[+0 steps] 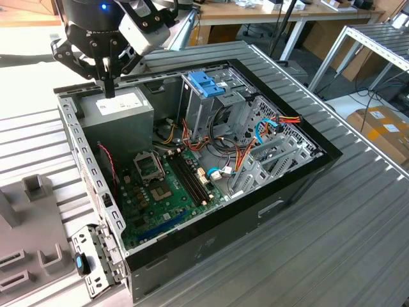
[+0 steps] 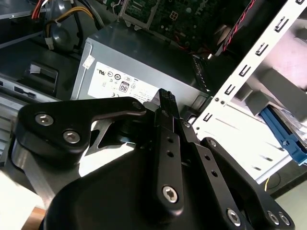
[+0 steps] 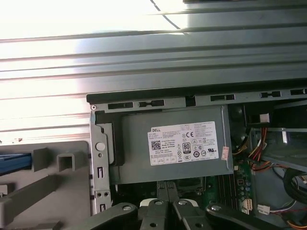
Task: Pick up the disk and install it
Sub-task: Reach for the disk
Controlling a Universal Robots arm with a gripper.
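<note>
Now my gripper is pinched shut on nothing, hanging just above the grey power box in the computer.

Matte black gripper
Angular linkage arms pinned with silver screws; in the exterior view a blue light at its 12 o'clock, a grey camera block at 2 o'clock.

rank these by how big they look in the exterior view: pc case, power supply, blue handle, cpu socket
1. pc case
2. power supply
3. blue handle and cpu socket look about alike, so no order between them
</note>
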